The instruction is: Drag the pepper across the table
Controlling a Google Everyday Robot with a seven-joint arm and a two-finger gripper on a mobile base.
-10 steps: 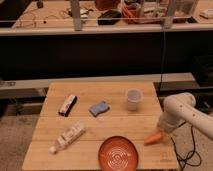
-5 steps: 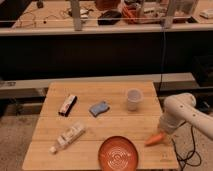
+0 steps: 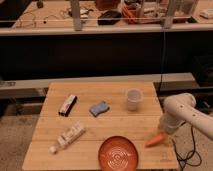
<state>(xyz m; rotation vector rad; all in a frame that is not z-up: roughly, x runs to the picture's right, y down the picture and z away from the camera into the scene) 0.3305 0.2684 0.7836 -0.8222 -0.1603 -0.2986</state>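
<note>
The pepper [image 3: 154, 140] is a small orange, carrot-shaped thing lying on the wooden table [image 3: 105, 124] near its right front edge. My white arm comes in from the right and bends down over it. The gripper [image 3: 161, 131] is at the arm's lower end, right at the pepper's upper right end and seemingly touching it.
An orange-red plate [image 3: 118, 153] sits at the front edge, left of the pepper. A white cup [image 3: 133, 99] stands at the back right. A blue sponge [image 3: 99, 108], a dark snack bar [image 3: 67, 104] and a white bottle [image 3: 67, 136] lie to the left. A cable [image 3: 186, 155] hangs off the right side.
</note>
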